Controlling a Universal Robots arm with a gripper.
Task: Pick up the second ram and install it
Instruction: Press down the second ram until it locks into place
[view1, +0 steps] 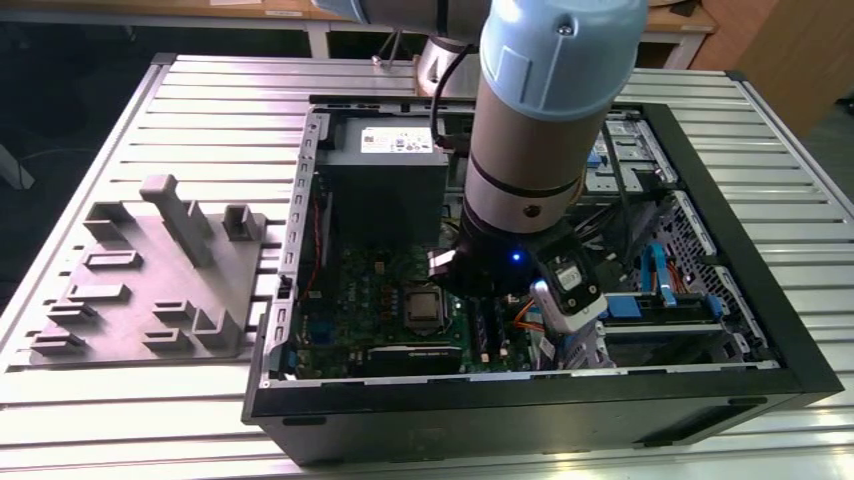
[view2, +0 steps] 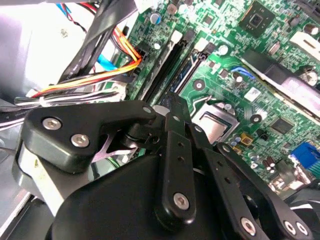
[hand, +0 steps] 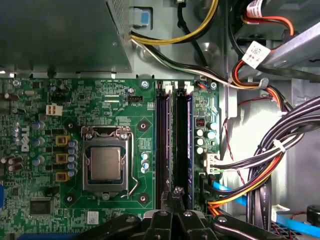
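The pincer (hand: 176, 196) is down inside the open computer case (view1: 747, 300), over the green motherboard (hand: 45, 125) – it is fully shut, with nothing in its grip. The second ram (hand: 183, 145), long and dark, stands in a slot beside the metal processor socket (hand: 106, 165).

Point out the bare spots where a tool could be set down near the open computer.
Bare slats lie on the table behind the grey tray and at the near edge on the exterior view's left. Inside the computer case it is crowded: the arm, cables and motherboard.
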